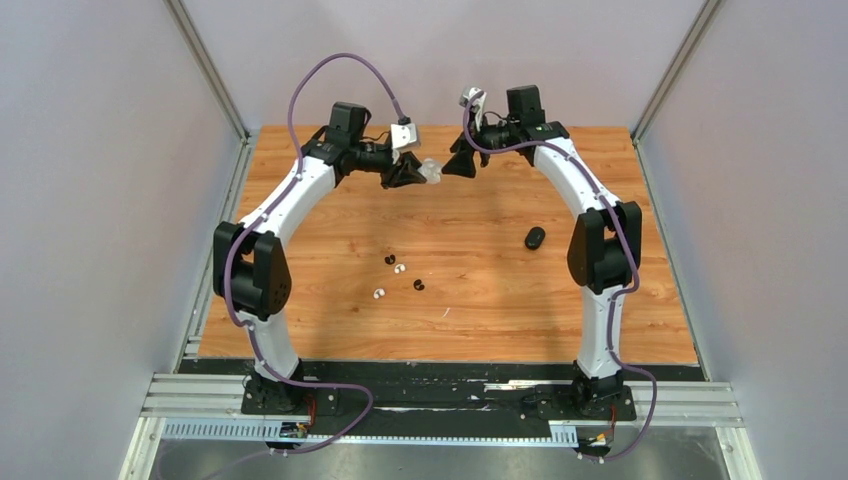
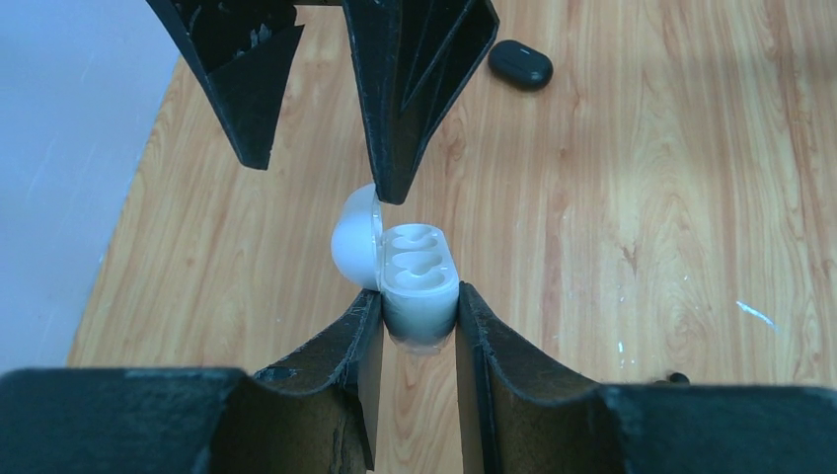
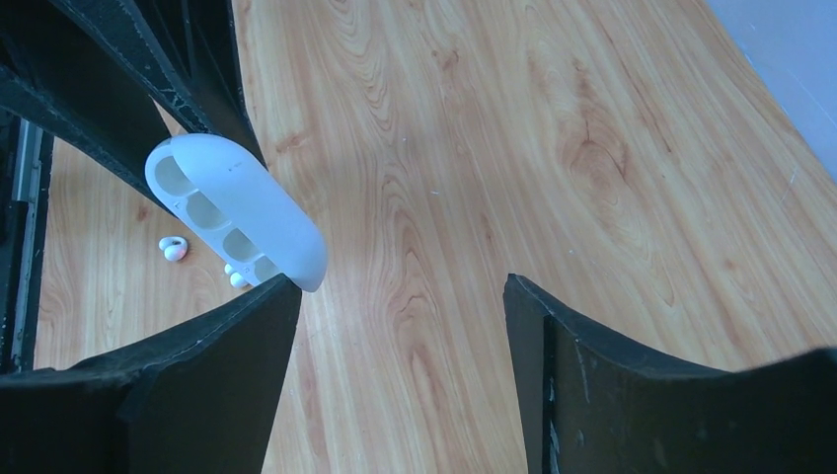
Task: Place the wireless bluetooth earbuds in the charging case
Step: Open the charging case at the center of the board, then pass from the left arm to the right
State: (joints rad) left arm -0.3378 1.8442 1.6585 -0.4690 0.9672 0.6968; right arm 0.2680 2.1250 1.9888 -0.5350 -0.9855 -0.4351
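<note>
Case point(image 2: 419, 259) in left end effector point(image 2: 418, 293) (hinged open)

Overhead camera looks down from behind; both close wrist cameras apparently share the white case point(image 2: 419, 281).

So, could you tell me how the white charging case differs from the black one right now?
The white charging case is open, its empty sockets showing; the black charging case is shut. The white one is clamped in the left claw above the table; the black one lies on it, untouched. Both are rounded, pill-shaped shells.
</note>
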